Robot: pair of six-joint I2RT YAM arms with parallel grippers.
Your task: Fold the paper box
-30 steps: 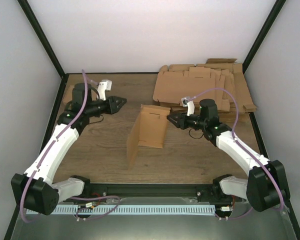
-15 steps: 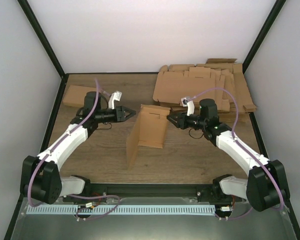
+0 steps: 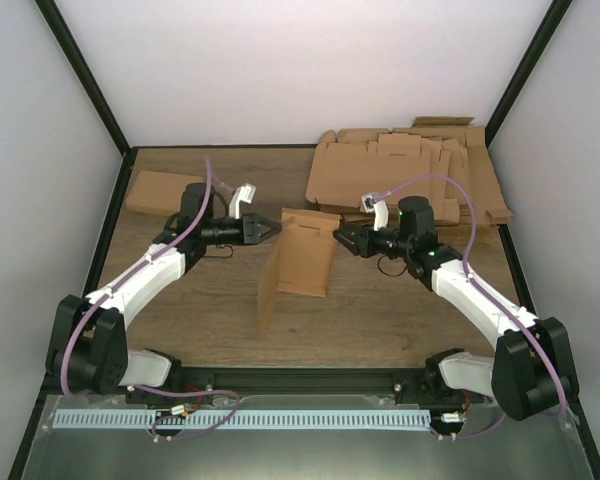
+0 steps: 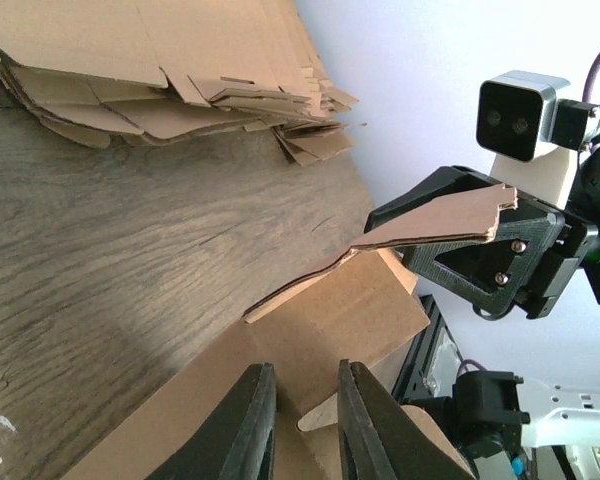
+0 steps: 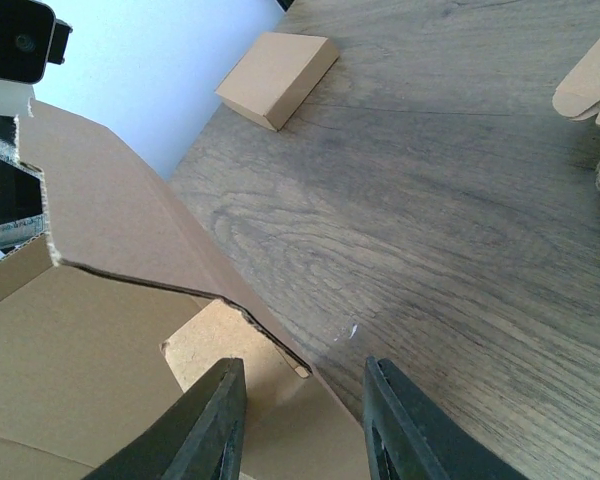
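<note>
1. The table (image 3: 180, 320) is taken in first: matte, grained brown wood.
2. A thick pile of flat cardboard sheets (image 3: 410, 170) is spread over the far right corner, its notched edges ragged and uneven.
3. The paper box (image 3: 300, 265) is found mid-table, half raised. It is plain brown card, with one panel tilted up and a side wall running toward the near edge, so its long axis is judged far-to-near. Its far end is flanked by both arms, about equally close.
4. A small closed cardboard box (image 3: 155, 190) is seen far left, well apart.
5. The left gripper (image 3: 275, 229) is aimed rightward at the box's upper left corner. Its fingers (image 4: 250, 425) are set nearly together round a tab, but a pinch cannot be confirmed.
6. The right gripper (image 3: 338, 237) is pointed leftward at the upper right flap. Its fingers (image 5: 215, 420) are held apart, with card between them.
</note>
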